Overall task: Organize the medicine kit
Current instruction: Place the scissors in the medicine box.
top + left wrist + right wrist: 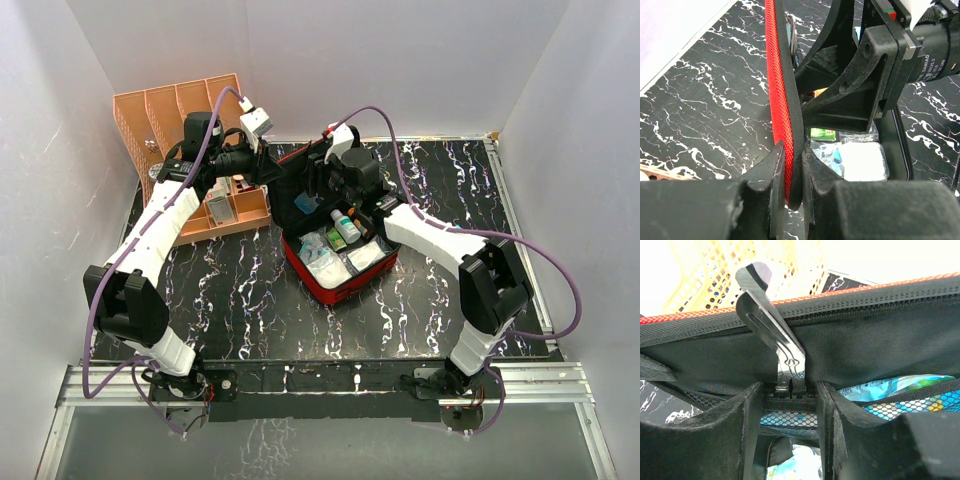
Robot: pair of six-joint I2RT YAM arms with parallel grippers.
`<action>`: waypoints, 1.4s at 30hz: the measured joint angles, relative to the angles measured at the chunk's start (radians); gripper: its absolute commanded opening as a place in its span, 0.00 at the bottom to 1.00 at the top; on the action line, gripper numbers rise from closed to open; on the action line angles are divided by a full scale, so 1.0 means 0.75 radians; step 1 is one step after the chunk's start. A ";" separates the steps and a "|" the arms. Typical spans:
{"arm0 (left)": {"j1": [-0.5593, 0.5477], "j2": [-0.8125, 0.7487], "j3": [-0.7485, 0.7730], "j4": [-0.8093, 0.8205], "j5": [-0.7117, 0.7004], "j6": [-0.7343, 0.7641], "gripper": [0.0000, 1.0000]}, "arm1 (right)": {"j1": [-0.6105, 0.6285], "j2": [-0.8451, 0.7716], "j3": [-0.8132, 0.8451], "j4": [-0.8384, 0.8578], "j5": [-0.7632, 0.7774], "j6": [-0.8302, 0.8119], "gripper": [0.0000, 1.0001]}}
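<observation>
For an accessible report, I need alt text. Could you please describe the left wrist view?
The left hand pinches the raised lid of the red case. Beyond it, the right hand sits close to the lid's black inner side, above white packets in the case, on a black table with white veins.

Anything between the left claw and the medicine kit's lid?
Nothing visible: the left claw is shut directly on the edge of the medicine kit's raised lid, red fabric and black lining pinched in its grip.
</observation>
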 measured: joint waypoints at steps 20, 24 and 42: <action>-0.001 0.000 0.003 -0.016 0.039 0.005 0.00 | 0.001 -0.083 -0.001 -0.035 0.127 -0.055 0.45; -0.001 0.000 0.003 -0.019 0.040 0.006 0.00 | 0.001 -0.083 -0.001 -0.024 0.129 -0.066 0.34; 0.012 -0.001 0.005 -0.037 0.001 0.035 0.00 | 0.000 0.061 0.106 0.033 0.075 -0.031 0.00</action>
